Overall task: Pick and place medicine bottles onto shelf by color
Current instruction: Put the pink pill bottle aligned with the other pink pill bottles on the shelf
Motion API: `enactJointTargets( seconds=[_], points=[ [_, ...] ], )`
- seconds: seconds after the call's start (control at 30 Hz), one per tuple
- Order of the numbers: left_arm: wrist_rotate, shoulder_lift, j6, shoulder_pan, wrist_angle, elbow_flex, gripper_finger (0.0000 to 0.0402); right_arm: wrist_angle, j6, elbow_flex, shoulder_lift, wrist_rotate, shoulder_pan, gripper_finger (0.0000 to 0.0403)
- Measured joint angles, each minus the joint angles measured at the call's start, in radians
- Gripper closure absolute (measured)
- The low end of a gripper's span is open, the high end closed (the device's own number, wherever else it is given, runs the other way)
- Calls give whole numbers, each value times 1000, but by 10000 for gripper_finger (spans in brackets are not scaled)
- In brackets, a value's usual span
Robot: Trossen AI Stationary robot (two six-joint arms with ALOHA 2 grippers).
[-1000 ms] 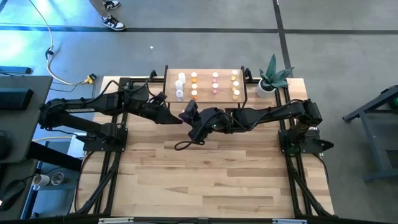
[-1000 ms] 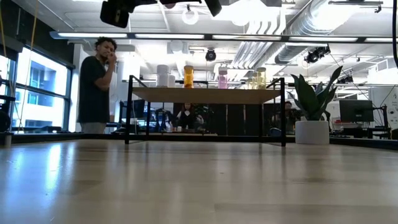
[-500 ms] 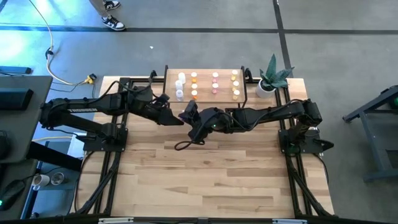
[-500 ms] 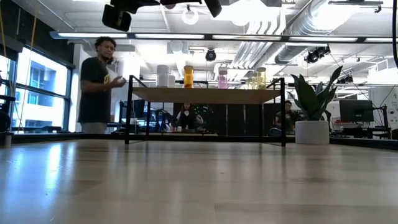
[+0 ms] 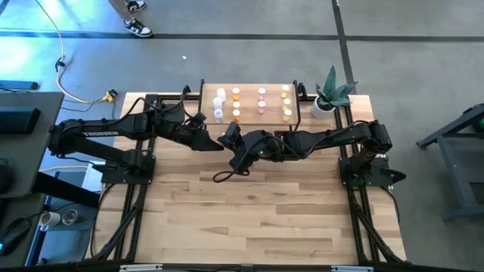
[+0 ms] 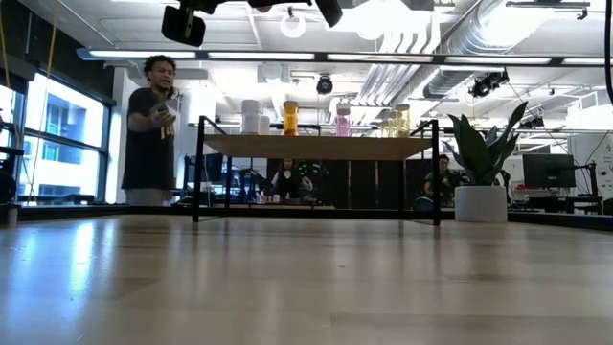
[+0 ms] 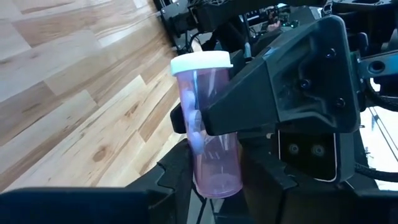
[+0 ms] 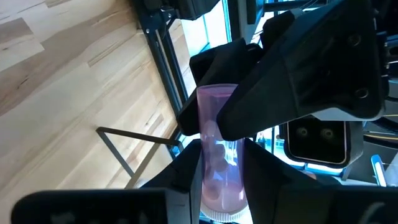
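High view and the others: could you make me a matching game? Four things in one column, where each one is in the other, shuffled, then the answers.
1. pink bottle
2. shelf
3. potted plant
4. person

A. at a far corner of the table, beside the shelf
B. standing in the room beyond the table
C. gripped in mid-air by the left pincer and the right pincer
D. at the table's far edge, carrying rows of bottles

Pairs: 1-C; 2-D; 3-A; 4-B
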Motion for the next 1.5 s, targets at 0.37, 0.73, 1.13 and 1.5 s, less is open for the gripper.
enactJointTargets(
  seconds=[0.37, 0.73, 1.13, 1.5],
  points=[
    [5, 0, 10, 0, 0, 0, 299, 1, 28, 0, 0, -5, 2, 296],
    [-32, -2, 39, 12, 14, 1, 301, 38, 137, 0, 2, 78, 2, 264],
    [-28, -2, 90, 32, 32, 1, 301, 44, 158, 0, 3, 165, 2, 263],
    [-28, -4, 88, 71, 39, 2, 301, 53, 83, 0, 3, 173, 1, 263]
  ],
)
